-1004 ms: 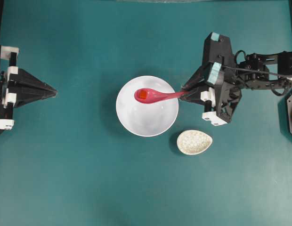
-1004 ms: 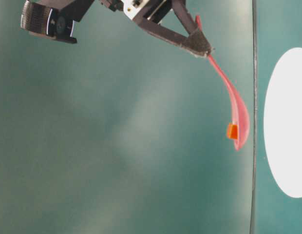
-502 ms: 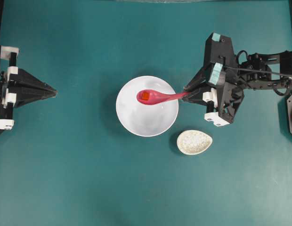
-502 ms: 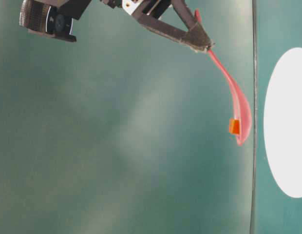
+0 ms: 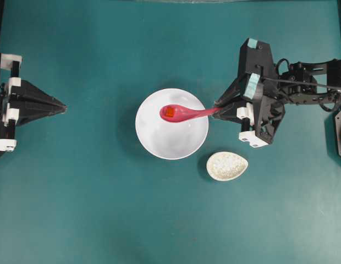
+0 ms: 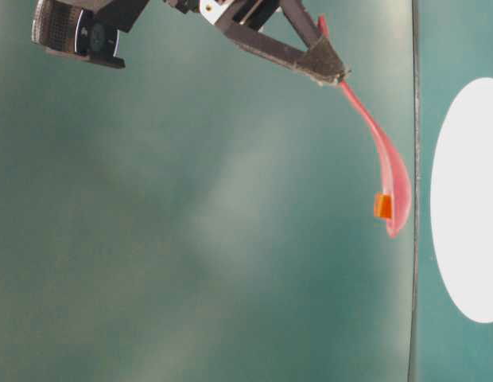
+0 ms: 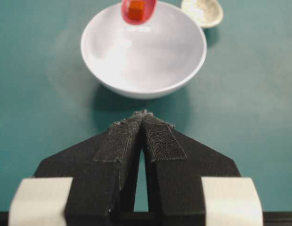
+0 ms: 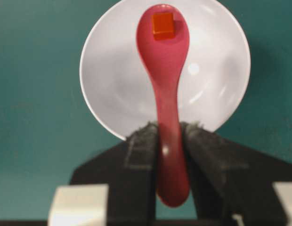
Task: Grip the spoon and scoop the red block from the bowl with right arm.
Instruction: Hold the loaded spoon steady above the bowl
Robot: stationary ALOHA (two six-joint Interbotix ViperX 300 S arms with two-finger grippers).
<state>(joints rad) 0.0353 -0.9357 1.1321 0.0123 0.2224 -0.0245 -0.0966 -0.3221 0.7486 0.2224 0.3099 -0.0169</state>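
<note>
Right black lattice gripper (image 8: 170, 136) clamped on glossy pink spoon (image 8: 164, 70) handle, tiny red-orange cube (image 8: 163, 24) riding in the scoop above large white bowl (image 8: 113, 94). Handle end partly hidden between pads. Left pointed gripper (image 7: 143, 129) closed, holding nothing.

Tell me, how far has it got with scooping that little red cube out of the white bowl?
Nearly finished, it seems. Done: the right gripper is clamped on the spoon, and the red block sits in its scoop. In hand: the spoon is held clear above the bowl. Left: perhaps only carrying it away. The left gripper sits shut and idle.
</note>
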